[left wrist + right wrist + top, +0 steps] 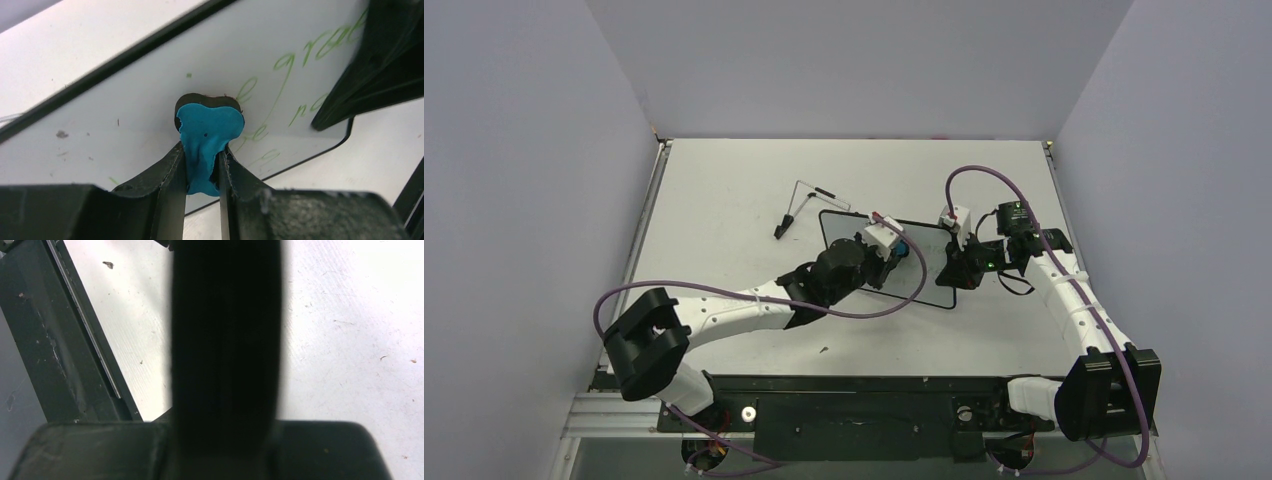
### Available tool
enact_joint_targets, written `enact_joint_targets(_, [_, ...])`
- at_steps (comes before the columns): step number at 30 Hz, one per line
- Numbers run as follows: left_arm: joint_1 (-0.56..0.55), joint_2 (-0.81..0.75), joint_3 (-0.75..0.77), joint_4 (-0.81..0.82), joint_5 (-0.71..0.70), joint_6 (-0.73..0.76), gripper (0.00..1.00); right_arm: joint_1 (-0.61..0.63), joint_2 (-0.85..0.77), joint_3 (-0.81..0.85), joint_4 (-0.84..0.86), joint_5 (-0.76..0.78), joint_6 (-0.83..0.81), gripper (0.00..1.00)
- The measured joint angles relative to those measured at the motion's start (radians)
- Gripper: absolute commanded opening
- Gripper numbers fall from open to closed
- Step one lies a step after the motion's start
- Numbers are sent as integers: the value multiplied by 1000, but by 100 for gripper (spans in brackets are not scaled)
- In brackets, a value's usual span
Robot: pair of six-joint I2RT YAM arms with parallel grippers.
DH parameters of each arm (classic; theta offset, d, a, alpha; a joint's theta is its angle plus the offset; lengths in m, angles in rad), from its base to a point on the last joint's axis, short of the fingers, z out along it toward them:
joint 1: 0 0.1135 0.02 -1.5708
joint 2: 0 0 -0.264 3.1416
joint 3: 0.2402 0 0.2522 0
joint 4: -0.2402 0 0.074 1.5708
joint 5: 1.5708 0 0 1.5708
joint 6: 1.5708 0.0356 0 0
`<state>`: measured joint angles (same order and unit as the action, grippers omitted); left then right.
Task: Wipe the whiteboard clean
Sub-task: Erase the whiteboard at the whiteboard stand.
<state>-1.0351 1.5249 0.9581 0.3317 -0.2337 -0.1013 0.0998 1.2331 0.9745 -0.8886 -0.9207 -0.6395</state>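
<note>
The whiteboard (pixel 927 272) is seen against the desk (pixel 724 190), right of centre and in front of both arms, with the wire stand (pixel 809 198) lying apart behind it. Green handwriting (pixel 300 65) covers the part of the board ahead of my eraser, so I judge the wiping only partly done.

To do this stroke well, I want the blue eraser (pixel 207 132) pressed flat and dragged in steady, overlapping passes towards the writing. If I lean too hard the soft pad may fold. If I go too light it may skate over the ink. The board looks light enough to shift, so it needs holding steady while I push.

The left fingers (pixel 222 167) are clamped on the eraser's lower half, squeezing it narrow, and its dark face rests on the white surface.

The right fingers (pixel 954 265) are nearly closed. They sit at the board's right edge, seemingly bracing it, though I cannot tell for sure that they touch it. I would steer the eraser clear of them near that corner.
</note>
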Motion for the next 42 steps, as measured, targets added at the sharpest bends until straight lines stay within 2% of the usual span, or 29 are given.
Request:
enact_joint_targets(9, [39, -17, -71, -40, 37, 32, 0, 0, 0, 0, -3, -2, -3, 0])
enact_joint_targets(17, [101, -30, -71, -3, 115, -177, 0, -1, 0, 0, 2, 0, 0, 0])
enact_joint_targets(20, [98, -30, -63, -2, 104, -249, 0, -1, 0, 0, 2, 0, 1, 0])
enact_joint_targets(33, [-28, -13, 63, -55, -212, -418, 0, 0, 0, -1, -7, -5, -4, 0])
enact_joint_targets(42, [-74, 35, 136, -133, -344, -410, 0, 0, 0, -1, -9, -5, 2, 0])
